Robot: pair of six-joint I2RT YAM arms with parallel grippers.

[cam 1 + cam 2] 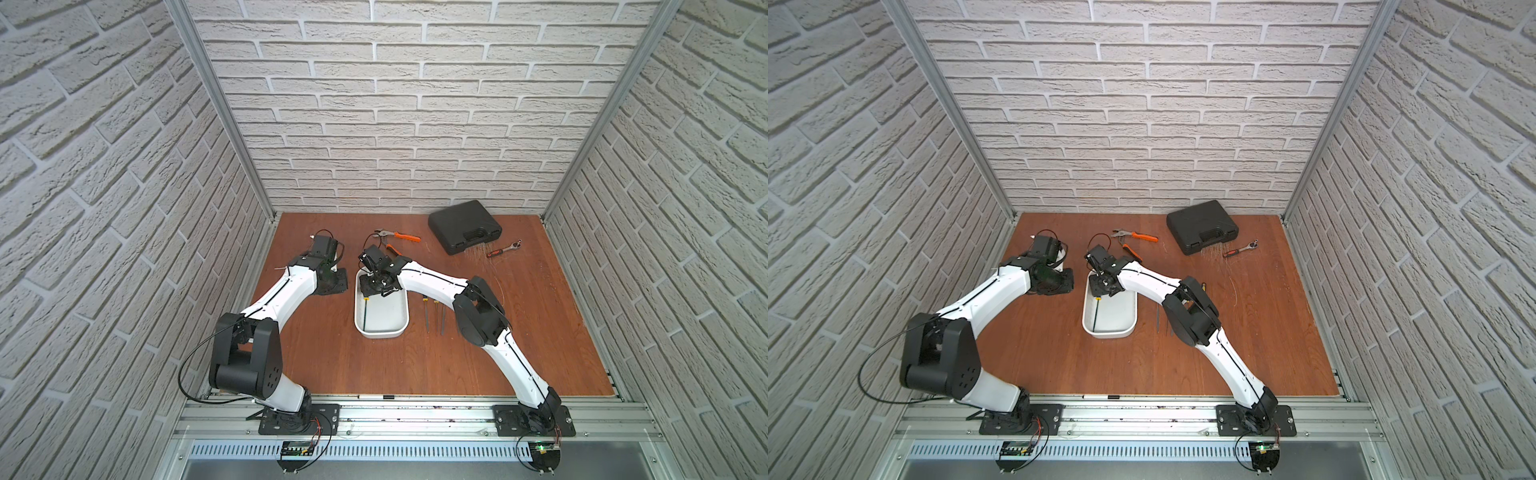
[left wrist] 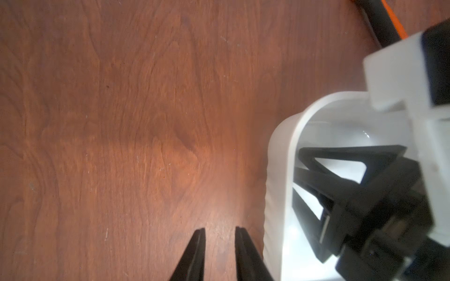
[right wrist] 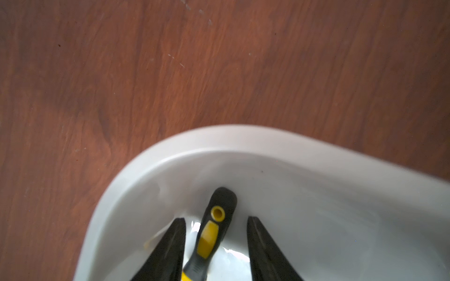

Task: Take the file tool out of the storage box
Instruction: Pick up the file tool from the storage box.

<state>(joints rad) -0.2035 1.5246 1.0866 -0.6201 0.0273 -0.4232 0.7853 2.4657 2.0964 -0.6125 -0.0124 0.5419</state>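
File (image 3: 211, 234): slim dark blade, black-yellow grippy handle; flat in box, by its left wall.
Box (image 3: 219, 136): glossy white plastic, rounded corners, low walls.
Table (image 1: 374, 365): reddish wood grain; faux-brick walls (image 1: 415, 124).
R gripper (image 3: 216, 219): tips down in box, jaws apart astride handle.
L gripper (image 2: 220, 229): narrow gap, holding nothing, beside box.

storage box (image 1: 380, 333): 1 | file (image 3: 207, 237) inside it: 1 | loose files (image 1: 427, 318) on desk (image 1: 332, 353): at least 2, exact count unclear | orange-handled pliers (image 1: 406, 237): 1 | ratchet wrench (image 1: 503, 248): 1 | black tool case (image 1: 463, 226): 1
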